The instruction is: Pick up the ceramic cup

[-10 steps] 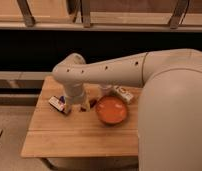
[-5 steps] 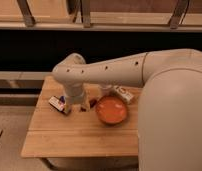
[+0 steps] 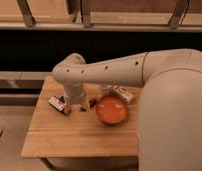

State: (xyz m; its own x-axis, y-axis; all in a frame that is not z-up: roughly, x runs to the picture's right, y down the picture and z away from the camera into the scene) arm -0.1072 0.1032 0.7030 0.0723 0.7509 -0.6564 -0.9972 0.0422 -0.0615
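My arm reaches from the right across the wooden table [image 3: 69, 135]. The gripper [image 3: 77, 106] hangs below the wrist, well above the table's left part, between a small packet [image 3: 57, 103] and the wide orange bowl [image 3: 112, 110]. A small whitish object [image 3: 105, 89], which looks like the ceramic cup, peeks out just behind the bowl, mostly hidden under the arm. It lies to the right of the gripper and apart from it. The gripper holds nothing that I can see.
A white rectangular box with markings [image 3: 123, 93] lies behind the bowl at the right. My arm's large grey body [image 3: 174, 115] covers the table's right side. A dark shelf and rails run behind the table.
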